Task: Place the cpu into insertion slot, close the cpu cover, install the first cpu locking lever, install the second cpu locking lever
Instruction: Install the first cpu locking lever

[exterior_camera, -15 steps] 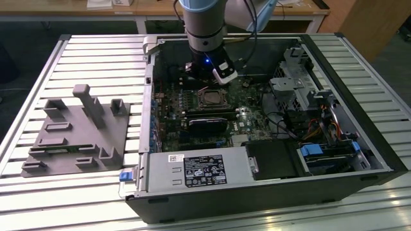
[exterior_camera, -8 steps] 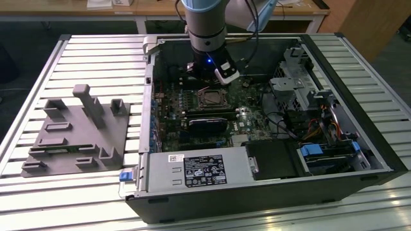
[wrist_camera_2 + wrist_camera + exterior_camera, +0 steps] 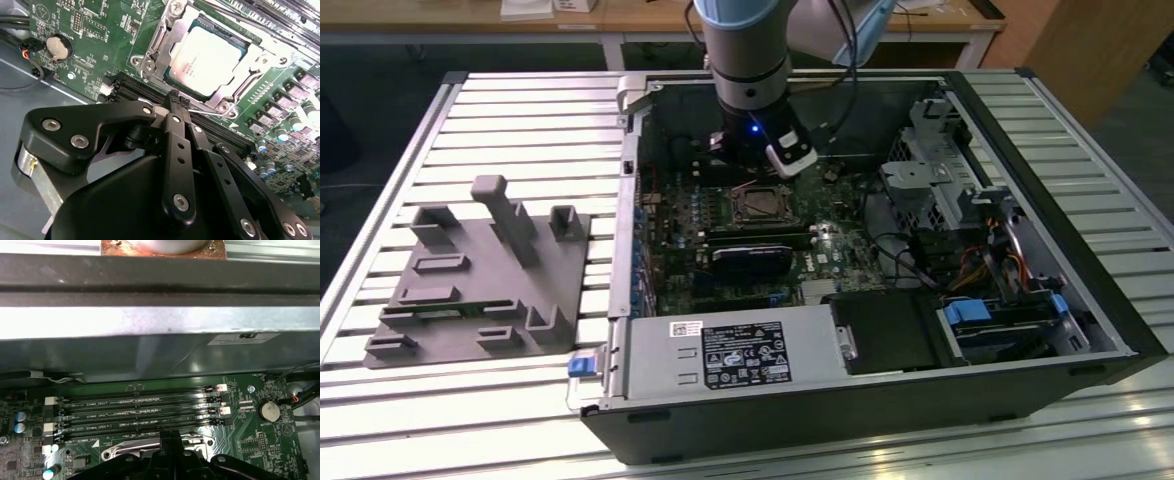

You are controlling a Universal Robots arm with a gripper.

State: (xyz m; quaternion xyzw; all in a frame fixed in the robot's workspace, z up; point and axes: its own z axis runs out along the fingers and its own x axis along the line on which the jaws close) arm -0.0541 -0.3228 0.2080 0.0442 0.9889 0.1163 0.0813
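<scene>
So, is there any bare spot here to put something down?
In the exterior view the slatted table is bare behind the grey fixture plate and in front of it. Inside the computer case it is crowded, most of all around the pincer by the cpu.

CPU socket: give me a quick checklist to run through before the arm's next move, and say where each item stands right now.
1. cpu seated: ok, it lies flat and level inside the metal frame.
2. cpu cover closed: ok, the frame lies down around the chip's edges.
3. gripper position: ok, its tips sit at the cover's edge, over the memory slots.
4. Fingers: ok, pressed together.
5. Grip on the thin locking lever: cannot tell, the wire runs out from beside the tips.
6. Lever latched: cannot tell.
</scene>
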